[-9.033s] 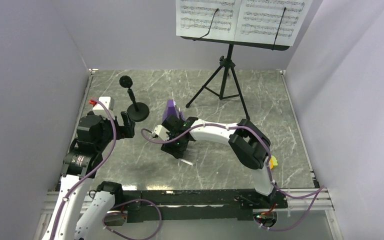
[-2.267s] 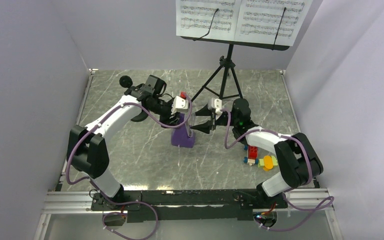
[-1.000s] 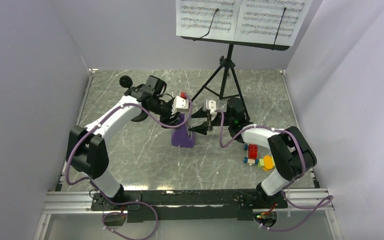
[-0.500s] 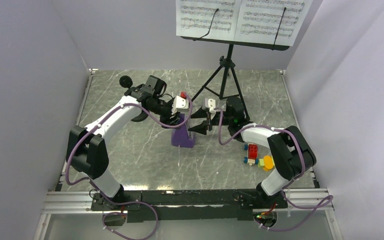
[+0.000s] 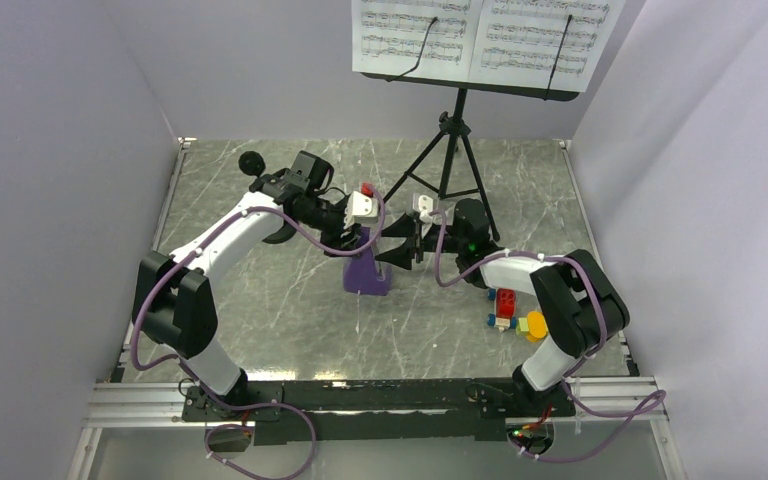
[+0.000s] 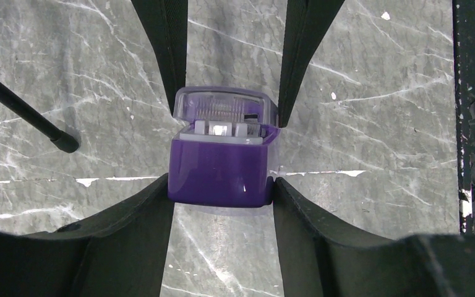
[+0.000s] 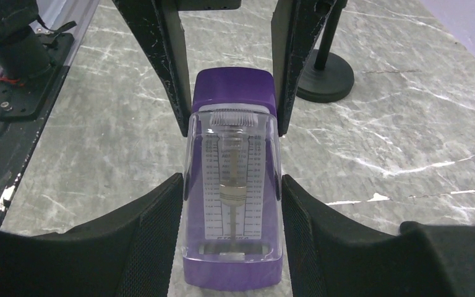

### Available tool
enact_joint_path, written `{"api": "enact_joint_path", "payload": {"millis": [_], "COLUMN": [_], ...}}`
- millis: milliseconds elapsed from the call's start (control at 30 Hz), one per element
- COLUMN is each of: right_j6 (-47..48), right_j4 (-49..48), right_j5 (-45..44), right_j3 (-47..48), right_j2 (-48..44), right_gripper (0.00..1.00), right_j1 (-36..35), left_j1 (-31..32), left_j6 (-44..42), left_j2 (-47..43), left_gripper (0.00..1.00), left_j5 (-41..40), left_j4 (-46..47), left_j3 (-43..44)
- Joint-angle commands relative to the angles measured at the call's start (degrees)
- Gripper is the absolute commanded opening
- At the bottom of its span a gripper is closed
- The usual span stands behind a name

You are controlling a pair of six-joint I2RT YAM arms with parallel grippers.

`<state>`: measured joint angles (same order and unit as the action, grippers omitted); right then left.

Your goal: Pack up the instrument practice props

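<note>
The purple metronome (image 5: 365, 272) stands upright mid-table. My left gripper (image 5: 358, 238) comes from the left and is shut on its purple body (image 6: 219, 173), one finger on each side. My right gripper (image 5: 397, 245) comes from the right and is shut on the metronome's clear front cover (image 7: 232, 185), which lies against the metronome's face. The black music stand (image 5: 450, 150) stands at the back with white sheet music (image 5: 480, 35) on its desk. The black microphone stand (image 5: 253, 162) rises behind my left arm, which hides most of its base.
Red, yellow and green toy blocks (image 5: 515, 312) lie beside the right arm. A tripod leg (image 6: 21, 102) ends close to the metronome. The microphone stand's round base (image 7: 325, 77) sits just behind it. Walls enclose the table on three sides.
The right gripper has risen and turned with the clear cover in it. The left arm and the metronome have moved too.
</note>
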<state>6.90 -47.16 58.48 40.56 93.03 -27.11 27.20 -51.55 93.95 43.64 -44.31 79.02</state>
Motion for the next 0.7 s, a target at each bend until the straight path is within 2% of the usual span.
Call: {"api": "enact_joint_path", "payload": {"millis": [0, 200, 667], "right_j6": [-0.42, 4.72, 6.39], "right_j4": [-2.97, 1.43, 8.62], "right_j5": [-0.14, -0.04, -3.54], "right_j3": [-0.74, -1.59, 2.19], "right_j2": [0.6, 0.55, 3.6], "right_gripper": [0.0, 0.0, 0.0], "right_j1": [-1.06, -1.62, -1.63], "left_j1": [0.92, 0.91, 0.97], "left_j6": [0.55, 0.5, -1.89], "left_j2": [0.57, 0.49, -0.12], "left_gripper": [0.58, 0.58, 0.56], "left_j5": [-0.84, -1.06, -0.36], "left_j4": [-0.69, -0.38, -0.51], "left_j3": [-1.28, -1.33, -1.16]}}
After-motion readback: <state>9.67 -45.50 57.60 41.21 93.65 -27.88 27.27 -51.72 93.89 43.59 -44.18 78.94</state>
